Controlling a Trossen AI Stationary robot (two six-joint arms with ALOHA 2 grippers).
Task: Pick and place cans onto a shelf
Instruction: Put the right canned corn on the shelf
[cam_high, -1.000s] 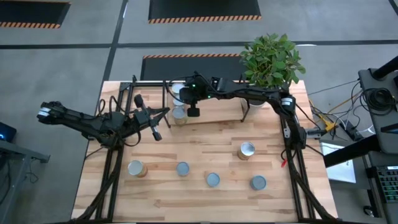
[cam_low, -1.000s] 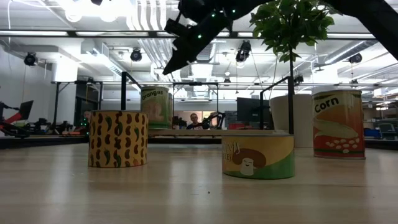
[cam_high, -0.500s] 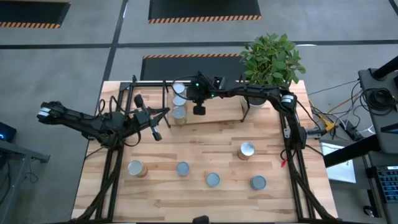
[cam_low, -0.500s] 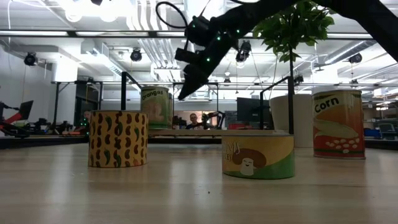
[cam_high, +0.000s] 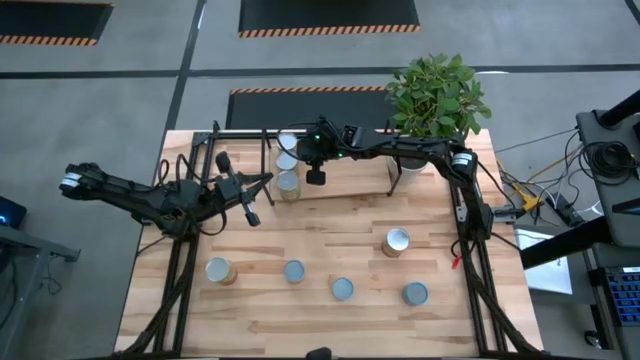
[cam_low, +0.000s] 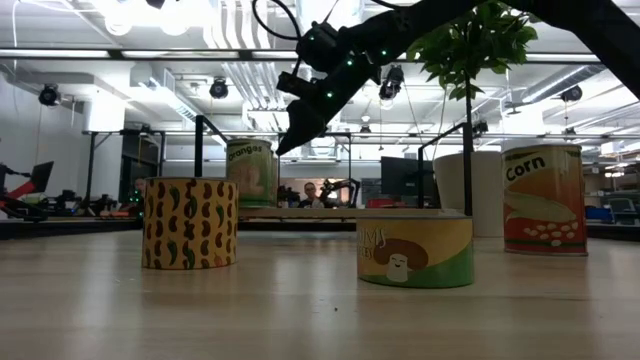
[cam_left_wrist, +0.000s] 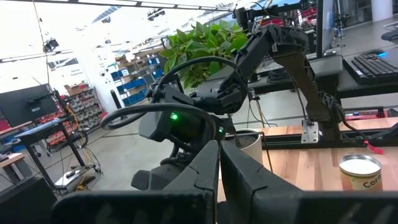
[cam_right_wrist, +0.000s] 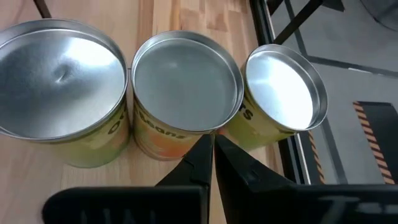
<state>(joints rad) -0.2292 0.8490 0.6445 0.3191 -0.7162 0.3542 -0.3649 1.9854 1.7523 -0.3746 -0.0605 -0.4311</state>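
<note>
While your right tool (cam_high: 315, 178) hangs pressed together over three cans (cam_right_wrist: 184, 93) on the shelf (cam_high: 345, 186) at the counter's far edge, five cans (cam_high: 342, 289) stand along the near edge; left tool (cam_high: 252, 218) is closed, empty.

Off to the side of the work

A leafy plant (cam_high: 436, 95) in a white pot (cam_low: 486, 192) stands at the wooden tabletop's (cam_high: 330, 250) far corner.

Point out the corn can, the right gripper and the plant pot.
Corn can (cam_low: 541, 198), low view, label front.
Right gripper (cam_high: 315, 178), high view, shut fingertips.
Plant pot (cam_low: 487, 192), low view, white side wall.
</note>
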